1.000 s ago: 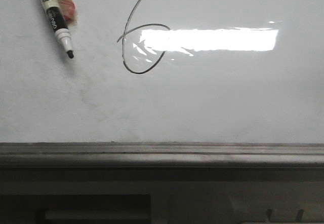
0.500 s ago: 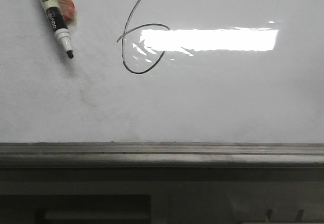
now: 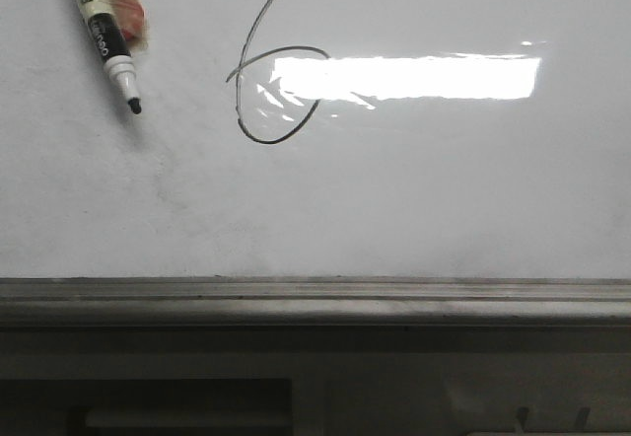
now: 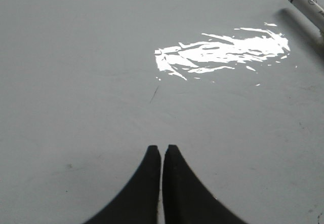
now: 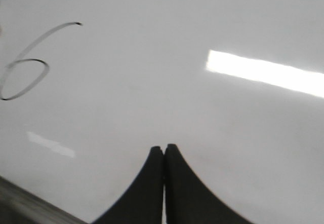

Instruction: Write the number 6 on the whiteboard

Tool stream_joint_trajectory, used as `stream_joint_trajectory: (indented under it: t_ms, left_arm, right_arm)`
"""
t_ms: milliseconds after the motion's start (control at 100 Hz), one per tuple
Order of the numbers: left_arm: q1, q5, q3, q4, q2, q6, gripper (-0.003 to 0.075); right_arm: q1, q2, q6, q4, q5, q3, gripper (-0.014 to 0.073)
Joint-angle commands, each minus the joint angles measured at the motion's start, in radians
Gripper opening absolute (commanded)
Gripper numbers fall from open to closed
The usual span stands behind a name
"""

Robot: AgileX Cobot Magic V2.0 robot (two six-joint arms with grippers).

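Where the grey metal ledge (image 3: pixel 315 298) runs along the near edge of the whiteboard (image 3: pixel 414 199), the glossy white surface above it carries only faint grey smudges. Farther up, left of centre, the number 6 (image 3: pixel 279 96) is drawn as a thin dark line: a small oval loop overlapping the left end of a bright rectangular glare (image 3: pixel 406 77), with a long curved tail rising to the far edge. Near the far left corner a marker (image 3: pixel 104 30) lies tilted, uncapped tip toward the ledge, apart from the 6. Each wrist view shows its own fingers pressed together over bare board, left gripper (image 4: pixel 162 150) and right gripper (image 5: pixel 164 149) alike, holding nothing.
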Motion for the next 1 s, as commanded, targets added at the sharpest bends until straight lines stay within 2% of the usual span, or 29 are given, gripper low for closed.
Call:
stream_joint_trajectory:
  t_ms: [0, 100, 180, 310, 550, 990]
  left_arm:
    - [0.001, -0.071, 0.049, -0.011, -0.032, -0.013, -0.002]
    - [0.001, -0.071, 0.049, -0.011, -0.032, -0.013, -0.002]
    - [0.001, -0.071, 0.049, -0.011, -0.032, -0.013, -0.002]
    - [0.001, -0.071, 0.049, -0.011, -0.032, -0.013, -0.002]
    - [0.001, -0.071, 0.049, -0.011, -0.032, -0.013, -0.002]
    - [0.001, -0.071, 0.049, -0.011, -0.032, -0.013, -0.002]
  right_arm:
    - [-0.116, 0.013, 0.024, -0.04, -0.092, 0.004, -0.0065]
    - [-0.222, 0.011, 0.039, -0.066, -0.094, 0.036, -0.0065]
    - [-0.258, -0.001, 0.073, -0.106, -0.12, 0.068, -0.0065]
    - [-0.258, -0.022, 0.141, -0.17, -0.211, 0.129, -0.0065]
    - [-0.254, -0.022, 0.164, -0.27, -0.2, 0.164, -0.0065]
    - [-0.254, -0.022, 0.164, -0.248, -0.199, 0.163, -0.0065]
